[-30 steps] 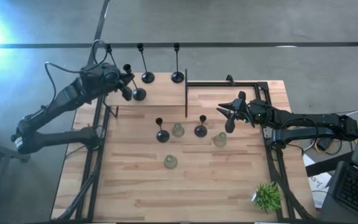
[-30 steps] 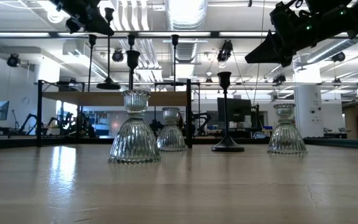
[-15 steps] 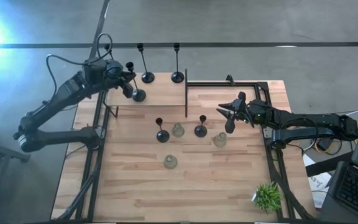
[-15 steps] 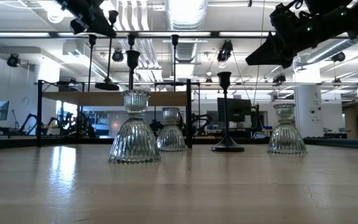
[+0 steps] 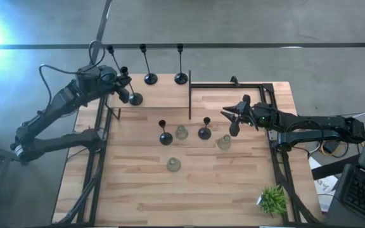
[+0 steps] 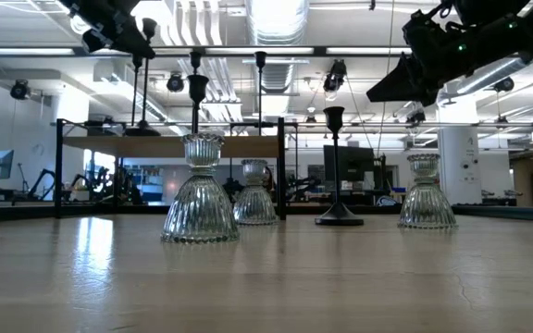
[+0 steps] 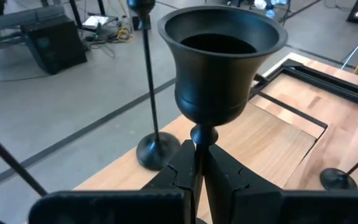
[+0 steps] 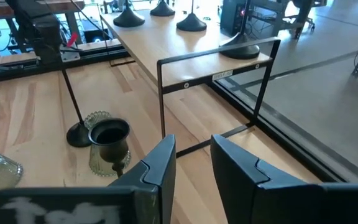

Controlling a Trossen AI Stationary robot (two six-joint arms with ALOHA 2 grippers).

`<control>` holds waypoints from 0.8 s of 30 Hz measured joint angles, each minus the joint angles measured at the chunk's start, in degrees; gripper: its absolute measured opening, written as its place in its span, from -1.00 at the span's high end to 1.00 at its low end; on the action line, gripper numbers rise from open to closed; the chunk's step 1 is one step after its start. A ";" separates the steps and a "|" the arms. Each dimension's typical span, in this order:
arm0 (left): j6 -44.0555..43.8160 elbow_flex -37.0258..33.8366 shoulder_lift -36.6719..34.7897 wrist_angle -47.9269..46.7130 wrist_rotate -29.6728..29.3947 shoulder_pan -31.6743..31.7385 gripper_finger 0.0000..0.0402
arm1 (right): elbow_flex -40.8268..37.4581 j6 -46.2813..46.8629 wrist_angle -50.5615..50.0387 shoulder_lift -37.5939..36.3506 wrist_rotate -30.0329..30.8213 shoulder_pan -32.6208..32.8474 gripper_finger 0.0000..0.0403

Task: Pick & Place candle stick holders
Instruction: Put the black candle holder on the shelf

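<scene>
My left gripper [image 5: 125, 92] hovers over the table's far left corner, shut on a tall black candle stick holder [image 7: 222, 56] whose round base [image 5: 135, 99] rests on the raised wooden shelf. Three more tall black holders [image 5: 151, 78] [image 5: 181, 78] stand on their bases at the far edge. In the middle stand two short black holders [image 5: 165, 136] [image 5: 204, 132] and three pale glass ones [image 5: 181, 132] [image 5: 224, 142] [image 5: 173, 164]. My right gripper [image 5: 229, 122] hangs open above the table, right of the short black holder, with nothing between its fingers [image 8: 160, 165]. My left gripper pinches the holder's thin stem [image 7: 197, 138] just under the cup, between its two fingers [image 7: 182, 168]. The fingers come in nearly level, from the table's left side, and lie across the stem. The holder stays upright, its base [image 6: 142, 132] down on the raised shelf.
A black wire frame [image 5: 189, 95] stands upright on the table's middle, between the two arms. A small green plant [image 5: 272, 199] sits at the near right corner. Black rails [image 5: 272, 114] run along the table's edges. Bare wood lies at the near left.
My left gripper has carried the tall black holder a little toward the table's left edge, keeping it upright and lowering it onto the raised shelf.
</scene>
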 joint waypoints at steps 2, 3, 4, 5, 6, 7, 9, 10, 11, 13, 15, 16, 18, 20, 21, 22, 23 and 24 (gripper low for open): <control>-0.08 -1.13 -0.52 1.24 0.05 -0.02 0.92 | 0.35 -0.04 0.66 0.00 0.00 0.00 0.50; -0.13 -1.73 -0.70 2.41 0.06 -0.02 0.92 | 0.41 -0.06 1.30 0.00 0.00 0.01 0.49; -0.15 -2.27 -0.78 3.47 0.14 -0.04 0.92 | 0.41 -0.10 1.70 0.00 0.00 0.02 0.49; -0.19 -2.79 -0.84 4.27 0.17 0.00 0.92 | 0.41 -0.20 2.05 0.00 0.00 0.02 0.48; -0.21 -3.26 -0.89 4.76 0.10 0.03 0.92 | 0.42 -0.24 2.32 0.00 0.00 0.02 0.48; -0.22 -3.49 -0.87 4.77 0.06 0.08 0.92 | 0.45 -0.27 2.45 0.00 0.00 0.02 0.48; -0.30 -3.71 -0.83 4.94 0.06 0.09 0.92 | 0.47 -0.51 2.43 0.00 0.00 0.02 0.49; -0.30 -3.76 -0.83 4.97 0.06 0.09 0.92 | 0.47 -0.64 2.42 0.00 0.00 0.02 0.50; -0.31 -3.80 -0.83 5.01 0.05 0.13 0.92 | 0.47 -0.69 2.42 0.00 0.00 0.00 0.51; -0.57 -3.85 -1.05 4.94 0.05 0.13 0.92 | 0.47 -1.00 2.43 0.00 -0.01 0.01 0.52; -0.67 -3.87 -1.42 4.60 0.08 0.13 0.92 | 0.47 -1.28 2.42 0.00 0.00 0.00 0.53; -0.69 -3.83 -1.56 4.49 0.08 0.13 0.92 | 0.47 -1.29 2.42 0.00 0.00 0.00 0.54; -0.72 -3.63 -1.71 4.48 0.08 0.13 0.92 | 0.47 -1.31 2.42 0.00 0.00 0.00 0.54; -0.70 -3.37 -1.85 4.47 0.09 0.13 0.92 | 0.47 -1.27 2.42 0.00 0.00 0.00 0.53; -0.70 -3.27 -1.88 4.48 0.10 0.13 0.92 | 0.47 -1.27 2.42 0.00 0.00 0.00 0.52; -0.69 -3.21 -1.90 4.45 0.17 0.13 0.92 | 0.47 -1.27 2.42 0.00 0.00 0.00 0.51; -0.69 -3.21 -1.89 4.25 0.21 0.13 0.92 | 0.47 -1.26 2.42 0.00 0.00 0.00 0.50; -0.69 -3.21 -1.87 3.94 0.21 0.13 0.92 | 0.47 -1.22 2.42 0.00 0.00 0.00 0.50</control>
